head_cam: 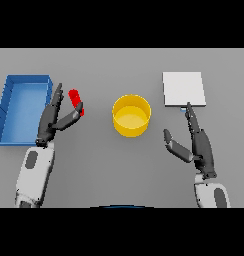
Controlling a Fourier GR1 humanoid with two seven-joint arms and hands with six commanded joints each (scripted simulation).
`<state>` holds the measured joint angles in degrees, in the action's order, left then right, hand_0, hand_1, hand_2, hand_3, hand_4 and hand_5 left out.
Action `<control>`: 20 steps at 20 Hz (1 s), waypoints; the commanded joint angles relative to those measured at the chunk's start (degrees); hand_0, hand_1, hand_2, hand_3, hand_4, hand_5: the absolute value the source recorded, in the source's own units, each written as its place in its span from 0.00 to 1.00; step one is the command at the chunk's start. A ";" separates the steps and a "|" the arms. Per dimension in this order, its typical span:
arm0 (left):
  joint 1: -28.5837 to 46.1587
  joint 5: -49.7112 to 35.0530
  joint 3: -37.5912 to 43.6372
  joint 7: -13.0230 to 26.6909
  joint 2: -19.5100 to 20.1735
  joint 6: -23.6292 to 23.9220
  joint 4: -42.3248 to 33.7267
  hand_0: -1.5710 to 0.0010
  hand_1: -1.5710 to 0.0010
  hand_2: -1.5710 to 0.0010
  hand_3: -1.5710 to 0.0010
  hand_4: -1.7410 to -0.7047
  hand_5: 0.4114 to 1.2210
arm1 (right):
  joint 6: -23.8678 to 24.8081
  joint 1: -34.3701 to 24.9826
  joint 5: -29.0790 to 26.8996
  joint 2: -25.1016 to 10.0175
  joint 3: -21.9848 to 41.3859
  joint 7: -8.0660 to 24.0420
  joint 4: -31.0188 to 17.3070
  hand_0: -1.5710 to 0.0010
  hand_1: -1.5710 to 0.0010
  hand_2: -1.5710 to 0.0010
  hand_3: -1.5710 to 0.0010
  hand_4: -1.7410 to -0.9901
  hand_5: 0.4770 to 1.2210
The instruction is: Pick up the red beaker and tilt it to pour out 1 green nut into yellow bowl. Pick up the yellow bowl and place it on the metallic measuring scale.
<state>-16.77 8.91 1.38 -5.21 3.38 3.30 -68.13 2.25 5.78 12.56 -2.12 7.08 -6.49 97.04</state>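
Head view: grey table. Left hand at the left side, just right of the blue tray. Its fingers are straight, pointing away up the table, thumb sticking out to the right. The red beaker sits in the gap between fingers and thumb, upright; thumb tip looks to be touching its lower end, but nothing is curled round it, so the hand is open, not gripping. Can't tell if the beaker is lifted or resting on the table. No nut visible.

Yellow bowl in the middle of the table, upright, apart from both hands, inside looks plain yellow. Scale, a flat pale square, is to the right of the bowl and further back. Right hand below the scale, fingers straight and spread from the thumb, open, holding nothing; fingertip reaches the scale's near edge.
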 commanded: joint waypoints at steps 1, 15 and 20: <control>-1.28 -0.19 0.45 -1.32 -0.26 0.11 1.89 1.00 1.00 1.00 1.00 0.55 0.28 | 0.30 -0.23 0.33 0.34 0.17 0.61 -0.37 1.00 1.00 1.00 1.00 0.68 0.25; -15.34 3.33 2.90 -11.17 -1.64 5.20 22.55 1.00 1.00 1.00 1.00 0.45 0.35 | -0.36 0.89 -0.30 -0.42 -0.15 -0.36 0.77 1.00 1.00 1.00 1.00 0.63 0.29; -18.40 2.59 5.46 -15.73 -2.88 8.26 27.38 0.51 0.49 0.49 0.63 0.25 0.64 | 0.05 0.41 0.27 -0.93 -0.35 -0.49 1.13 1.00 1.00 1.00 1.00 0.66 0.29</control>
<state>-35.22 11.50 6.84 -21.28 0.47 11.48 -40.79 2.30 6.19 12.83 -3.05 6.72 -7.03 98.17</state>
